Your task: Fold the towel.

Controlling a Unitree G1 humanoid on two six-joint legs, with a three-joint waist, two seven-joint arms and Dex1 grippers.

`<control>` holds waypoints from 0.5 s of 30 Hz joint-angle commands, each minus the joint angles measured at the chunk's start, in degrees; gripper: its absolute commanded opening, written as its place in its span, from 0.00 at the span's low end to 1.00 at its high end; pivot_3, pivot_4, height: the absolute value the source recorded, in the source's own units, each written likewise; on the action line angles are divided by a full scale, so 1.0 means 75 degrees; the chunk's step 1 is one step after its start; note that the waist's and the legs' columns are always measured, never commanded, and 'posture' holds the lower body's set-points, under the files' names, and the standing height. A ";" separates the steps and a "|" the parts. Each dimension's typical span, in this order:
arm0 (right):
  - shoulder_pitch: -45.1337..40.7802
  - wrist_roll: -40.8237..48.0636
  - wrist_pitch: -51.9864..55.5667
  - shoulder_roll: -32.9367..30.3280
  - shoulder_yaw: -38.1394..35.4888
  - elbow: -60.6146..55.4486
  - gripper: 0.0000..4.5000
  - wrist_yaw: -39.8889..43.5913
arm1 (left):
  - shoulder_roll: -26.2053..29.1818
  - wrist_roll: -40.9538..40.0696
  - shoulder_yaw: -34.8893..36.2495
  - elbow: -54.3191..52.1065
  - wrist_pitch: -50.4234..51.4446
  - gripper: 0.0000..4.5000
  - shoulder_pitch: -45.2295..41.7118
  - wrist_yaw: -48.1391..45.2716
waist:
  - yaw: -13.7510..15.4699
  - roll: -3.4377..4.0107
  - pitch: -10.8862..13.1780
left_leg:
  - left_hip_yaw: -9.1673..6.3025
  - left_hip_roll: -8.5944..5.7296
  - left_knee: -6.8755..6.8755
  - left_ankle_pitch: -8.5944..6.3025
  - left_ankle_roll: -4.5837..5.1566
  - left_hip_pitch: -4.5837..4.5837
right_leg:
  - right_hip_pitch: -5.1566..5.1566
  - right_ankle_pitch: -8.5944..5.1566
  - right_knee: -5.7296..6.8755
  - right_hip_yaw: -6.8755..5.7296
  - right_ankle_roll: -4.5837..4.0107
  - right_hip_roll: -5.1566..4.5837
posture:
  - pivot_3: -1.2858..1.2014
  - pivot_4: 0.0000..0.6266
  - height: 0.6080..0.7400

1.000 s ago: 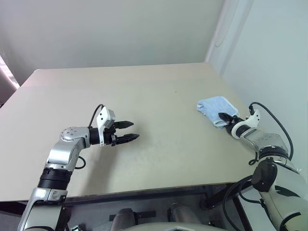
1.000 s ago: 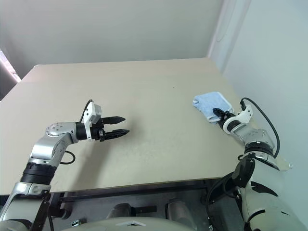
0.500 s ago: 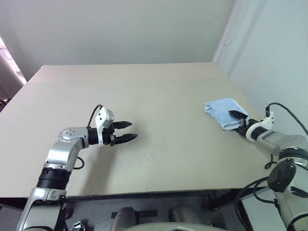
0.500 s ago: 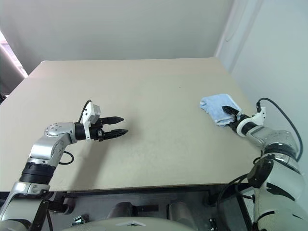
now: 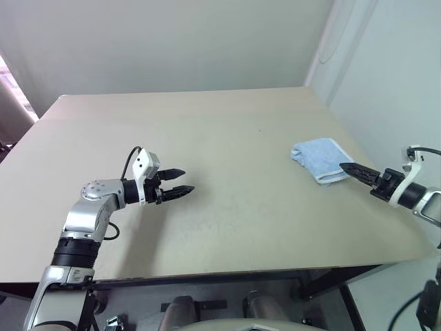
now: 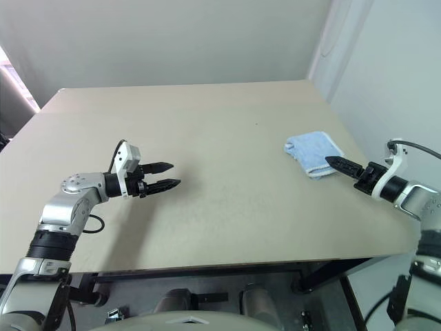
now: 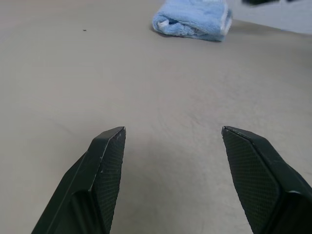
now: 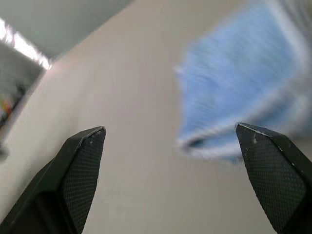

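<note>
The light blue towel (image 5: 318, 158) lies folded in a small bundle near the table's right edge. My right gripper (image 5: 344, 167) hovers just beside it on the near right, fingers pointing at it, open and empty. In the right wrist view the towel (image 8: 243, 92) is ahead of the spread fingertips (image 8: 90, 141), apart from them. My left gripper (image 5: 187, 179) hangs open and empty over the left middle of the table, far from the towel (image 7: 192, 19).
The beige table (image 5: 227, 131) is bare apart from the towel. A white wall (image 5: 386, 83) stands close along the table's right edge, behind my right arm. A grey wall runs along the far edge.
My right gripper has drawn back off the towel, lifted and opened wider. The towel stays on the table. The left gripper has kept still. The camera shifted early on.
</note>
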 commanded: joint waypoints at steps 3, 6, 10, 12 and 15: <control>0.0020 -0.0456 -0.2301 0.0394 0.0585 -0.2355 0.99 0.0313 | 0.0095 -0.0129 0.0374 -0.0114 -0.0070 0.75 -0.0095 0.0154 | -0.0058 -0.0005 0.0003 | 0.0001 -0.0001 0.0006 0.0000 0.0000 0.0008 | -0.0003 0.0000 0.0018 0.0007 -0.0001 0.0004 | 0.52 0.00 1.00; 0.0317 -0.1151 -0.3616 0.0641 0.1709 -0.2589 0.99 0.1041 | 0.0024 -0.0065 0.0381 -0.0055 -0.0073 0.75 -0.0164 0.0283 | -0.0103 -0.0009 0.0002 | 0.0000 0.0000 0.0003 0.0000 0.0000 0.0011 | -0.0004 0.0000 0.0021 0.0007 -0.0003 0.0005 | 0.52 0.00 1.00; 0.0284 -0.1567 -0.3953 0.0817 0.2717 -0.2280 0.99 0.1356 | -0.0053 -0.0273 0.0607 0.0020 -0.0014 0.75 -0.0313 0.0430 | -0.0094 -0.0015 0.0005 | 0.0006 -0.0003 0.0003 0.0000 0.0000 -0.0002 | -0.0012 0.0000 0.0019 0.0016 -0.0005 0.0001 | 0.52 0.00 1.00; 0.0079 -0.1726 -0.4110 0.0968 0.3068 -0.1921 0.99 0.1482 | -0.0021 -0.0225 0.0647 0.0053 -0.0081 0.75 -0.0276 0.0505 | -0.0093 -0.0015 0.0005 | 0.0009 -0.0004 0.0004 0.0001 -0.0001 -0.0001 | -0.0013 0.0001 0.0022 0.0020 -0.0006 0.0001 | 0.52 0.00 1.00; -0.0027 -0.1922 -0.4437 0.1100 0.3265 -0.1378 0.99 0.1611 | 0.0031 -0.0267 0.0743 -0.0065 -0.0016 0.75 -0.0019 0.0577 | -0.0100 -0.0015 0.0005 | 0.0009 -0.0003 0.0004 0.0001 0.0000 0.0005 | -0.0012 0.0001 0.0029 0.0020 -0.0006 0.0004 | 0.52 0.00 1.00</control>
